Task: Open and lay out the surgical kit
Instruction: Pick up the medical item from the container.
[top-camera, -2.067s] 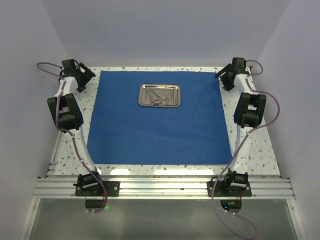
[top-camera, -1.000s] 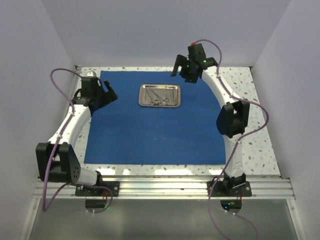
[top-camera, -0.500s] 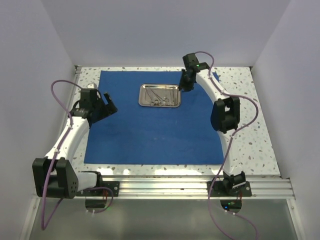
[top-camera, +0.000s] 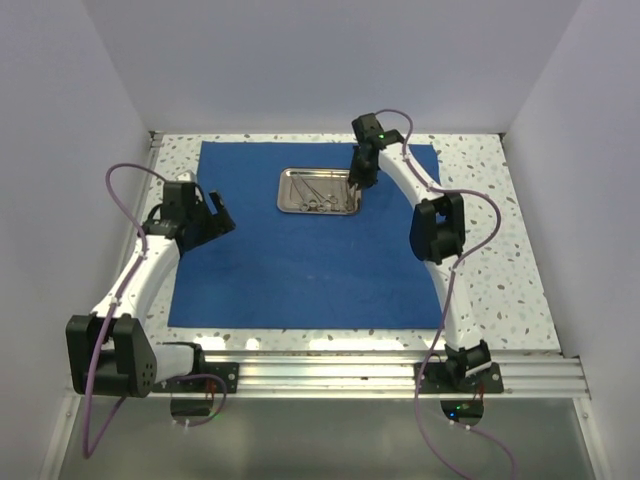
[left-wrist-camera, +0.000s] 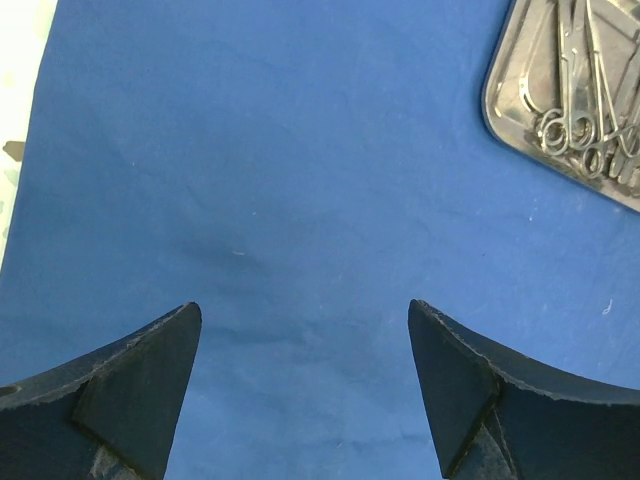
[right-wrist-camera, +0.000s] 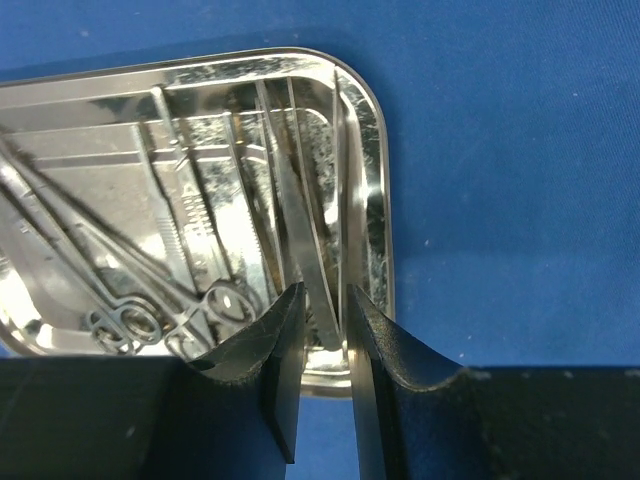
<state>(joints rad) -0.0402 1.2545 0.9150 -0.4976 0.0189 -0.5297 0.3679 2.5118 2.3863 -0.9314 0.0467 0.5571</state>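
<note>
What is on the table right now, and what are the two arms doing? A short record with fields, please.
Blue wrap: spread flat on the speckled table
Steel tray: on the wrap's far middle, instruments inside
Left end effector: open, above bare wrap, left of the tray
Right end effector: at the tray's right end, part open over thin instruments

Place: robotics lab test cell, here we go.
Walls: plain pale panels (top-camera: 320, 70) boxing in a speckled tabletop (top-camera: 500, 280).
Rig: left arm (top-camera: 140, 270) and right arm (top-camera: 438, 228) bolted onto an aluminium rail (top-camera: 330, 372), purple cables (top-camera: 108, 185) looping.
</note>
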